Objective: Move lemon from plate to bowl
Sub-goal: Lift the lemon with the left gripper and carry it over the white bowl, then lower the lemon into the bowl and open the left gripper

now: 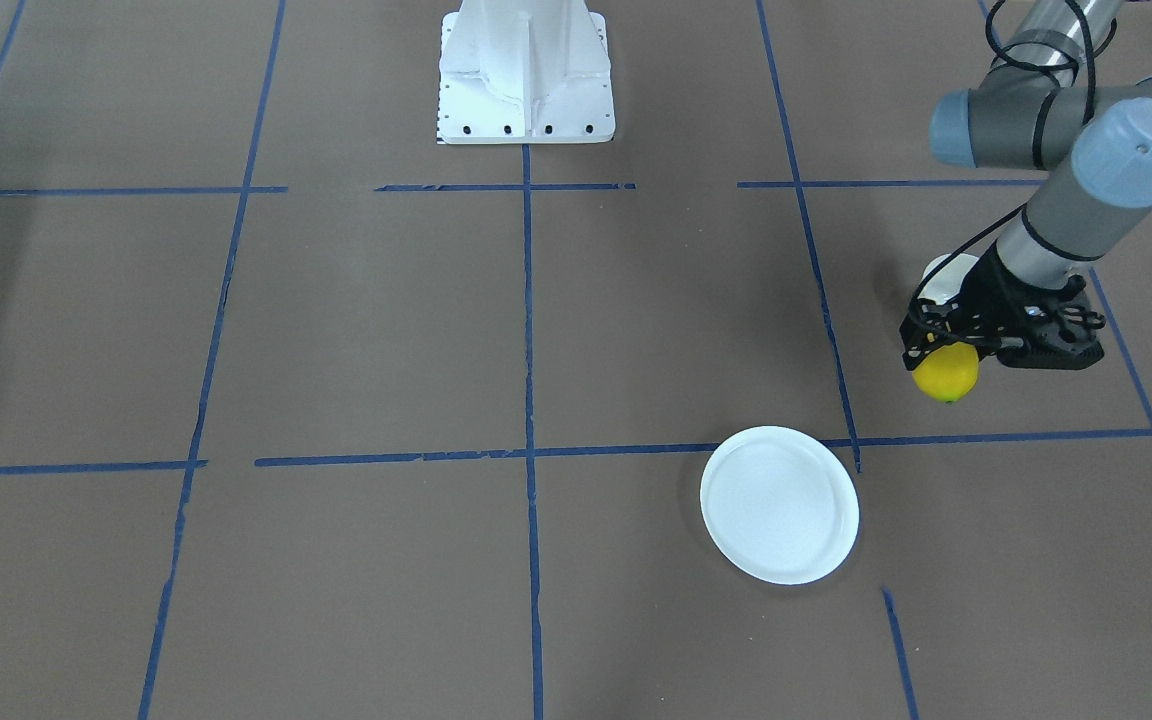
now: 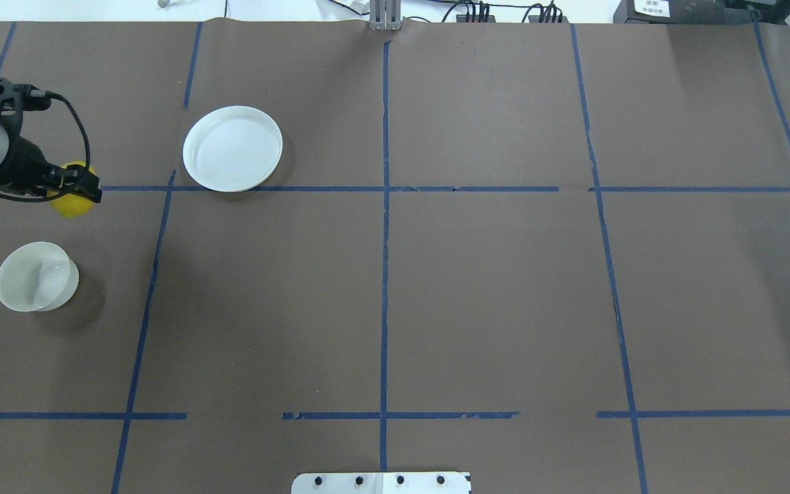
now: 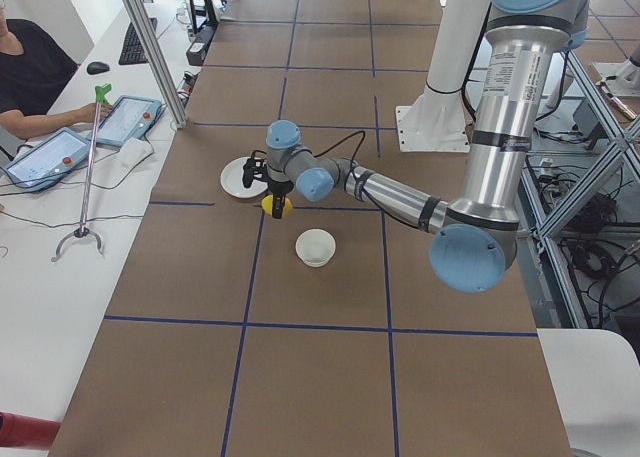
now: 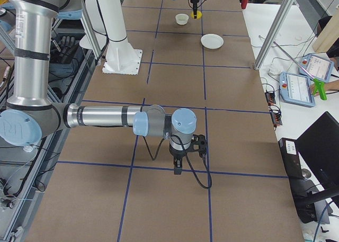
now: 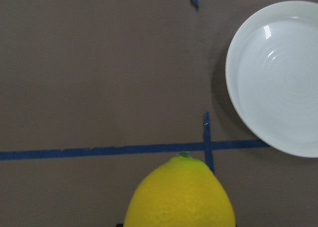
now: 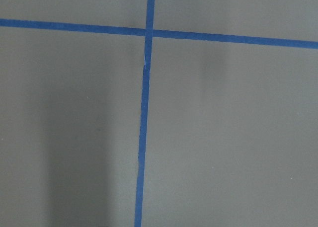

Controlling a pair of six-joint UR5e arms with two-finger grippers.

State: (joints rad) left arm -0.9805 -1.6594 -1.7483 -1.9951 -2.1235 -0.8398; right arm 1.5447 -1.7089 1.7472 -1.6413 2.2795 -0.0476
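My left gripper is shut on the lemon, a bright yellow oval with a small green tip, and holds it above the brown table. In the overhead view the lemon hangs between the flat white plate and the small off-white bowl, closer to the bowl. The plate is bare. In the left wrist view the lemon fills the bottom middle and the plate lies at the right. My right gripper shows only in the exterior right view, low over the table far from these things; I cannot tell whether it is open.
Blue tape lines divide the brown table into squares. The white robot base stands at the table's middle edge. An operator's tablets and a metal frame post stand beyond the table's far side.
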